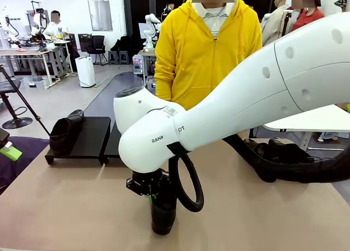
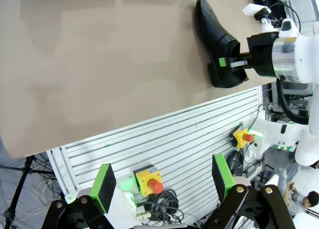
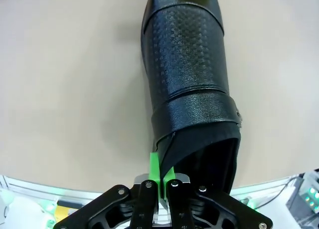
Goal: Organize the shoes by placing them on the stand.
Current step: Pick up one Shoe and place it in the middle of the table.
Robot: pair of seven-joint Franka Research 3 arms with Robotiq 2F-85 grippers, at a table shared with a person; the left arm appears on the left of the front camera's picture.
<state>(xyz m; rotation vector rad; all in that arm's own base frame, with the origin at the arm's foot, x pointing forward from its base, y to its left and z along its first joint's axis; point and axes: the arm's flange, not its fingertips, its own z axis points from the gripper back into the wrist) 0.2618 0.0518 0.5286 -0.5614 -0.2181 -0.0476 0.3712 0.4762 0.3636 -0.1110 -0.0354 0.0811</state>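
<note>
Your right tool (image 3: 160, 171) is clamped on the thin heel collar of a pebble-grained black shoe (image 3: 189, 64) lying on the smooth tan counter (image 3: 60, 89). Your left tool (image 2: 162, 181) stands wide apart; another shoe (image 1: 65, 132) sits on the flat matte stand (image 1: 94, 136).

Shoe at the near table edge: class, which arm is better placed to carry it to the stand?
Right: the right claw is shut on the shoe at its rim; the left claw hangs open beyond the table edge, holding nothing.
</note>
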